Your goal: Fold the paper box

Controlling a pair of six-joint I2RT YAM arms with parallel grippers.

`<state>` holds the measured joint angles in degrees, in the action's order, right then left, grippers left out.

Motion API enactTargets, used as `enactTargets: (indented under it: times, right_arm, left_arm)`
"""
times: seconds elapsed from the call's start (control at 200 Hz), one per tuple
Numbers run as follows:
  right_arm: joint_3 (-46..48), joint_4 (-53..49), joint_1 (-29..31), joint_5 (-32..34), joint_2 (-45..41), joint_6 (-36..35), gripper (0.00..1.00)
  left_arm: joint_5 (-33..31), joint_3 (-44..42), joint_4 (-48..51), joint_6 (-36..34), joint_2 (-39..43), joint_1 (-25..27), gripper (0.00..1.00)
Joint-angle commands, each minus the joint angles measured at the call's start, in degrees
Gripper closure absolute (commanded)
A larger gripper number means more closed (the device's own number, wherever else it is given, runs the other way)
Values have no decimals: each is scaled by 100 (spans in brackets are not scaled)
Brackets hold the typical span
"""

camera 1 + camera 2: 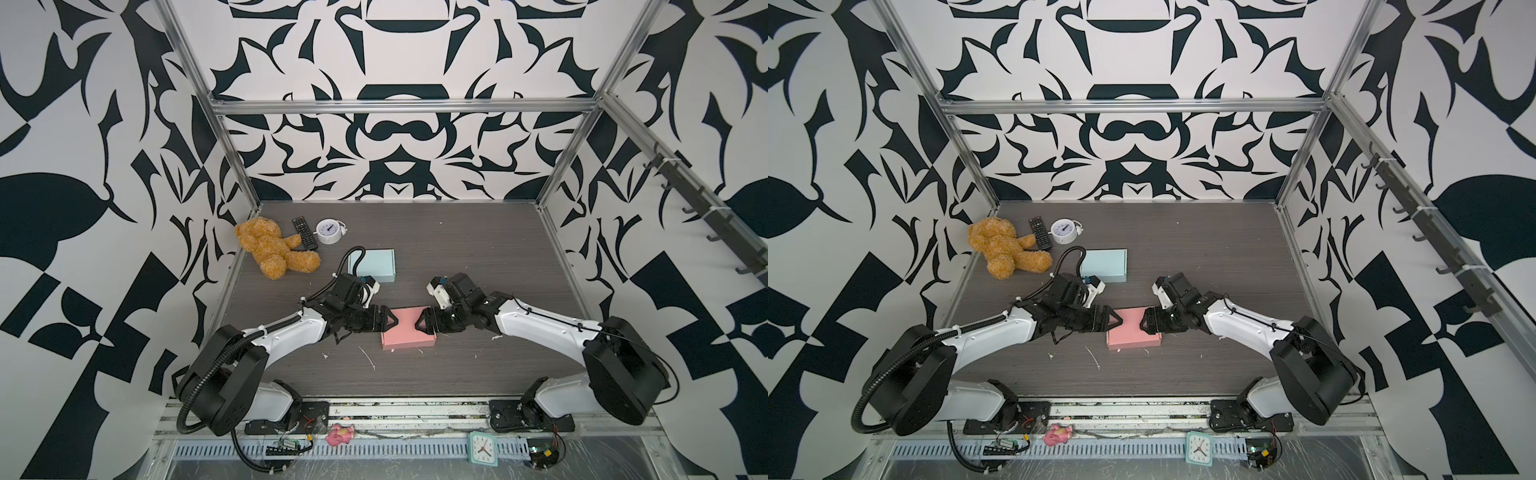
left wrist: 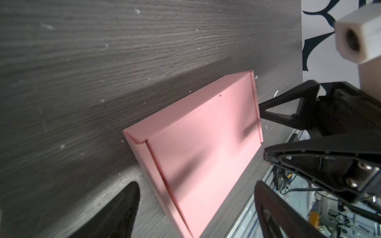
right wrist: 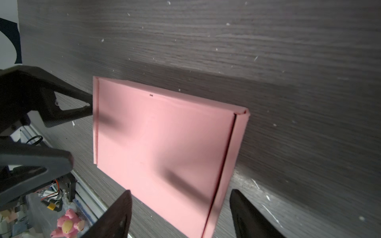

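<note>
1. Work item. The pink paper box (image 1: 409, 337) lies flat on the dark wood-grain tabletop (image 1: 478, 257), near the middle and toward the front edge, in both top views. Its lid is down and level. In the left wrist view a dark seam runs along one short side of the pink paper box (image 2: 206, 154), where the lid meets the side wall.

2. Left end effector (image 1: 391, 325). It sits at the left short side of the box with its jaws spread wide along that side. In the left wrist view the fingertips (image 2: 127, 197) stand clear of the cardboard on either side. Nothing is held.

3. Right end effector (image 1: 424, 326). It sits at the right short side, facing the left unit across the lid. Its jaws are also parted, and in the right wrist view the fingers (image 3: 118, 210) straddle the box edge with a visible gap. Nothing is held. Whether either unit's tips touch the box wall cannot be determined.

4. Other items.
- A light blue box (image 1: 376, 266) lies behind the left arm.
- A teddy bear (image 1: 272, 247), a remote control (image 1: 304, 233) and a white alarm clock (image 1: 329, 231) occupy the far left corner.
- A pink toy (image 1: 340, 434) and a mint square clock (image 1: 482, 448) rest on the front rail.
</note>
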<state>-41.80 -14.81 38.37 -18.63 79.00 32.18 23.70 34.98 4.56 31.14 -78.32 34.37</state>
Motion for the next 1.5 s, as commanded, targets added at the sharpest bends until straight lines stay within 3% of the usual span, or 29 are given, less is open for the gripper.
enactTargets:
  times: [0.0,0.025,0.22,0.345,0.58,0.83,0.99,1.125,1.295,1.39,1.495]
  right_arm:
    - [-62,-153,-29,728,-338,-76,5]
    - [-92,-214,-39,882,-385,-139,1]
    - [47,-153,-162,2232,-1196,-670,0]
    - [428,324,-377,2908,-1946,-947,0]
    - [1034,1104,-536,5135,-2961,-1369,1]
    - [1951,2608,-964,5543,-3077,-2377,1]
    - [2602,3999,-1240,5222,-2900,-3107,0]
    - [2681,4422,-1752,4913,-2492,-3230,0]
    - [2963,5442,-2483,4398,-1689,-3181,0]
    - [3059,6134,-2900,4068,-1129,-3176,1]
    - [3034,6623,-3215,3755,-722,-3068,1]
  left_arm:
    - [-721,41,541,-257,379,-92,1]
    - [-874,36,648,-294,474,-121,1]
    - [-1803,-31,1179,-636,1605,-421,1]
    - [-3041,20,1458,-684,2135,-457,1]
    - [-4929,-63,1213,-827,2449,-478,1]
    - [-6441,-110,150,-1859,1853,-495,1]
    - [-6564,-466,-1389,-2796,1402,-584,1]
    - [-6456,-979,-2981,-3575,1046,-864,1]
    - [-5873,-1366,-4210,-3359,290,-1660,1]
    - [-5516,-1478,-5051,-3455,-147,-1880,1]
    - [-5097,-1366,-5235,-3559,-436,-2058,1]
